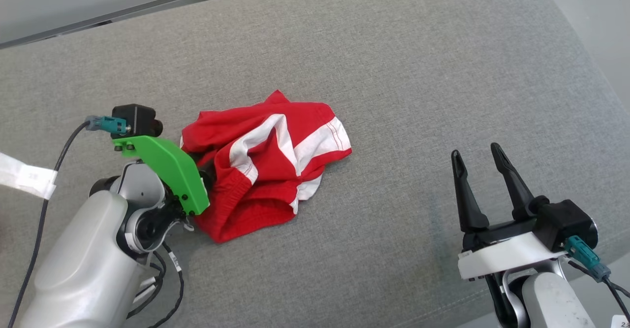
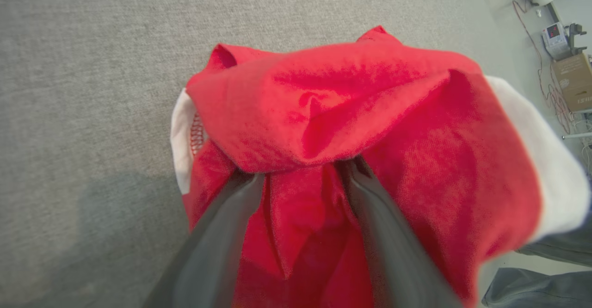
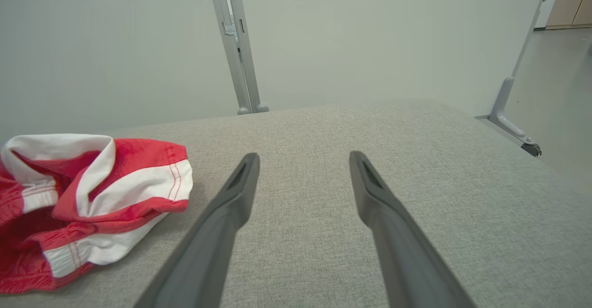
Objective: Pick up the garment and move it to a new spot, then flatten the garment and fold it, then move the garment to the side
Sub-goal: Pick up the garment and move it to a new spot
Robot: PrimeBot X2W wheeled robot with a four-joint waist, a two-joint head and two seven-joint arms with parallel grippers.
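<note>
Two dark fingers [image 2: 217, 248] of the left pincer [image 2: 300, 171] stood apart, pushed into the red and white garment [image 1: 266, 165]. A loose fold of red cloth hung down between them and a second fold lay over their tips, hiding the tips. With the fingers spread like that, the pincer looked open rather than clamped. Whether any cloth was caught at the hidden tips could not be told.

The garment sat in a crumpled heap on the grey cushion [image 1: 393, 72], directly in front of that pincer and touching it. Its white bands were on the side away from the wrist.

The right pincer [image 1: 475, 149] was opened wide and held nothing, with bare cushion beneath and ahead of its fingers. The garment lay well apart from it, off to its left, with a white-banded edge turned toward it.
</note>
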